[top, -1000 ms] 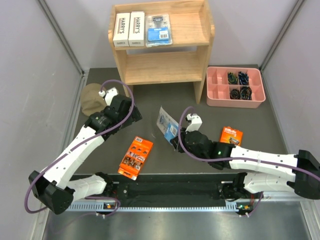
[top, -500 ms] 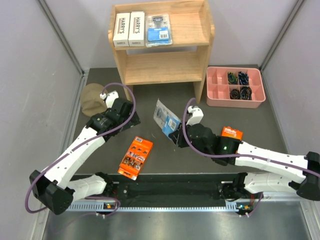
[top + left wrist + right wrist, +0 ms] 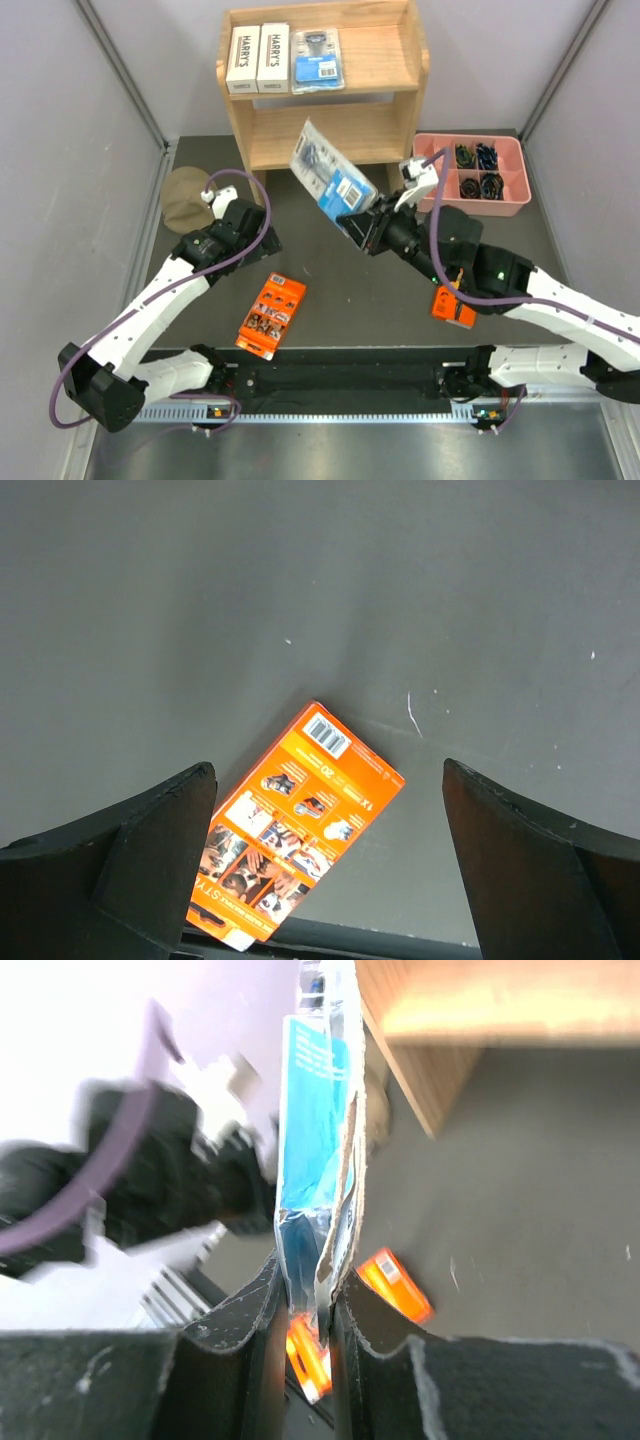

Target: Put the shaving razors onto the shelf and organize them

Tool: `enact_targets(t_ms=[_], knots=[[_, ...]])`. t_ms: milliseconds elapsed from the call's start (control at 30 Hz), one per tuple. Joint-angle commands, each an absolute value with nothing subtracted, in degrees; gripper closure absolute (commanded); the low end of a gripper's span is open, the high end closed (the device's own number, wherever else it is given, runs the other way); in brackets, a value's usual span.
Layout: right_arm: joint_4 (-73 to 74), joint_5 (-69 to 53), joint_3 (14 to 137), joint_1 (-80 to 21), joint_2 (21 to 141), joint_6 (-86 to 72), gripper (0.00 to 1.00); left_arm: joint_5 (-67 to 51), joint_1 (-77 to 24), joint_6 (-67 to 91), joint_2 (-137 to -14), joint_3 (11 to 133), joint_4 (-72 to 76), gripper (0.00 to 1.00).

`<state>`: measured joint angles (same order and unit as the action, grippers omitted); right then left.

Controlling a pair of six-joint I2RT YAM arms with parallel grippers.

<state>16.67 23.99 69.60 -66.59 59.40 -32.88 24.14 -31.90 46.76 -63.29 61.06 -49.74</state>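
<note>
Right pincer [image 3: 362,228] pinches lower end of blue-label blister pack [image 3: 328,175]; pack held above counter [image 3: 330,290], tilted, before shelf [image 3: 390,60] lower tier. Left pincer [image 3: 264,234] spread wide above orange pack [image 3: 271,315] on counter.

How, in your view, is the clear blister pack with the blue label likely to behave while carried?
The clear blue-labelled blister pack looks light and fairly stiff: pinched at one end by the right jaws, it sticks out without sagging. Its thin edge might pivot.
</note>
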Motion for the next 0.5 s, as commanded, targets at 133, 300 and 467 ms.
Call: enact_targets(t_ms=[133,300,467], knots=[[20.56,23.03,91.54,-64.16,66.35,-26.98,1.00,21.27,-31.99,42.99,-61.96,62.75,-51.68,0.01],[25.22,18.81,103.95,-60.65,71.80,-28.38,1.00,20.92,-31.99,40.43,-62.49,66.09,-55.36,0.01],[24.97,15.04,114.42,-55.56,77.85,-31.81,1.00,19.69,-31.99,38.94,-63.02,68.29,-55.20,0.01]])
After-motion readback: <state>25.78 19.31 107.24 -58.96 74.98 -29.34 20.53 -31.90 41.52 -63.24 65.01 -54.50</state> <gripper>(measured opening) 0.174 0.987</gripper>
